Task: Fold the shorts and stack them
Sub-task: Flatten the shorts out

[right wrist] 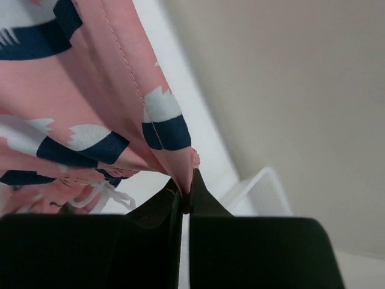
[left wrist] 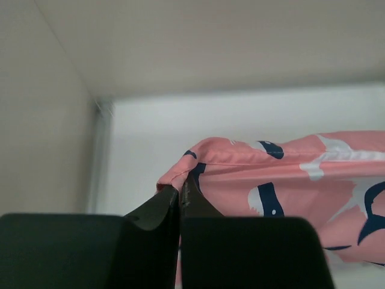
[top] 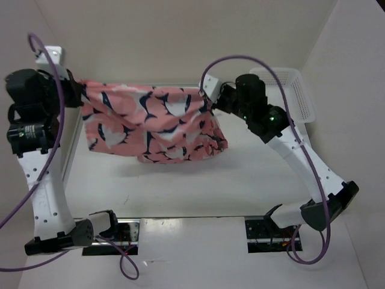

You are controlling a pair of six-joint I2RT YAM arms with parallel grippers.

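Note:
The salmon-pink shorts (top: 150, 123) with navy and white shapes hang stretched in the air between my two grippers, above the table. My left gripper (top: 77, 91) is shut on the shorts' left corner; in the left wrist view the fabric (left wrist: 283, 180) runs right from the closed jaws (left wrist: 180, 191). My right gripper (top: 209, 96) is shut on the right corner; in the right wrist view the cloth (right wrist: 90, 90) hangs left of the closed jaws (right wrist: 185, 188). A white drawstring (right wrist: 99, 195) dangles below.
A white mesh basket (top: 295, 90) stands at the back right, behind the right arm; its rim shows in the right wrist view (right wrist: 258, 186). White walls enclose the table on the left, back and right.

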